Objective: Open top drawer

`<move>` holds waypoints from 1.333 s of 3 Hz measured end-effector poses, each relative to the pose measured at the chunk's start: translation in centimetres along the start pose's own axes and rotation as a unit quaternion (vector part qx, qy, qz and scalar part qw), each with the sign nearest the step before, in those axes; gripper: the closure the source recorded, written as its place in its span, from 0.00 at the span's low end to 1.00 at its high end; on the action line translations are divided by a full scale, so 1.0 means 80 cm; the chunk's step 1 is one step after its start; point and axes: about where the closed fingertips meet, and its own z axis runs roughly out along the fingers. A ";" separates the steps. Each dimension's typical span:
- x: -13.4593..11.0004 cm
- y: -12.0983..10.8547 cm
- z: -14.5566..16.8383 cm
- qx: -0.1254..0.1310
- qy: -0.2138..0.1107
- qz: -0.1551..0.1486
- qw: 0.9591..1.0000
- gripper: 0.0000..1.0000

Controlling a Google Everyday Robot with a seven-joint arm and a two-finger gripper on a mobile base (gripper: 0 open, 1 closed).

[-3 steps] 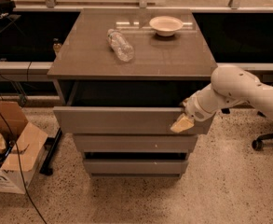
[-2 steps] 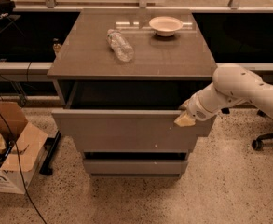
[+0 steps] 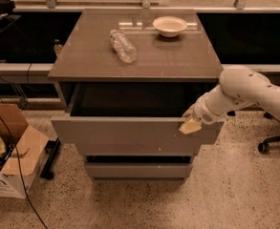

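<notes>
The top drawer (image 3: 125,131) is the wide grey front just under the cabinet top. It stands pulled out toward me, and its dark inside (image 3: 134,99) shows behind the front. My gripper (image 3: 189,124) is at the right end of the drawer front's upper edge, on the end of my white arm (image 3: 244,92), which reaches in from the right. Its cream tip lies against the front panel. Below are the mid-sized grey front (image 3: 134,150) and the smallest front (image 3: 137,171), both pushed in.
On the cabinet top (image 3: 82,56) lie a clear plastic bottle (image 3: 123,46) on its side and a white bowl (image 3: 169,26). An open cardboard box (image 3: 8,149) and cables are on the floor at left. An office chair base (image 3: 273,142) stands at right.
The top drawer has slid further out toward me, but my gripper has hardly moved.
</notes>
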 end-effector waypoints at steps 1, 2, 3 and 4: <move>0.000 0.001 0.003 -0.002 0.000 0.000 1.000 0.21; 0.002 0.006 0.004 -0.008 0.004 -0.001 1.000 0.00; 0.012 0.023 -0.001 -0.029 0.022 -0.004 0.999 0.00; 0.030 0.056 -0.017 -0.061 0.042 0.004 0.997 0.00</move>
